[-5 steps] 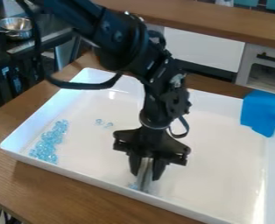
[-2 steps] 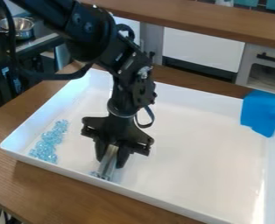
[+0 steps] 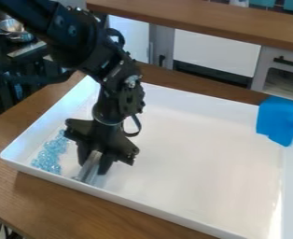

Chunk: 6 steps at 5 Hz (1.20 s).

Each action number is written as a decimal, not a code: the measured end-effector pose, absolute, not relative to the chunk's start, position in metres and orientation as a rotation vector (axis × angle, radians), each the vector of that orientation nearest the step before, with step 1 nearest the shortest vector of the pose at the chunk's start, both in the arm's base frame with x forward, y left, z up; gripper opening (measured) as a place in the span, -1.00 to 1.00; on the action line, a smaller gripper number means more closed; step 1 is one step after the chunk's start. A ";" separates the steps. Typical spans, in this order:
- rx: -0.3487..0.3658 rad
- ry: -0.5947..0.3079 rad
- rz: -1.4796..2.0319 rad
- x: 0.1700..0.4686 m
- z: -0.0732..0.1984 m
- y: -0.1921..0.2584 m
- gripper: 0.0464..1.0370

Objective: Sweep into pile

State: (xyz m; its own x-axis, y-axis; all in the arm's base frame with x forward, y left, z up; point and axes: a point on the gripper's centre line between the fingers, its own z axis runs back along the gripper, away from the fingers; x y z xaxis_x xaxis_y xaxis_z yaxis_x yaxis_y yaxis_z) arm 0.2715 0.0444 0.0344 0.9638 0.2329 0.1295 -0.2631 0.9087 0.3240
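Gripper (image 3: 95, 162) is clamped on tilted strip (image 3: 88, 169), just beside beads (image 3: 47, 158); cloth (image 3: 279, 120) lies well apart from beads.

A blue sheet (image 3: 280, 120) lies at right, a metal bowl (image 3: 15, 33) upper left, white cabinet (image 3: 217, 51) behind.

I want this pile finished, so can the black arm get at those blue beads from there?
Probably yes: its claw holds a shiny strip close beside the beads, and nothing seems to stand between them on the tray.

Glossy plastic-looking tray (image 3: 205, 158); smooth wood table (image 3: 55, 200) (faintly shiny); clear, glassy beads (image 3: 47, 158).
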 end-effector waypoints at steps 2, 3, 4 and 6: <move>0.461 -0.044 0.223 0.265 0.035 0.073 -0.32; 0.478 -0.041 0.222 0.263 0.036 0.077 -0.32; 0.395 -0.028 0.256 0.263 0.046 0.066 -0.32; 0.227 -0.156 0.427 0.312 0.107 0.026 -0.32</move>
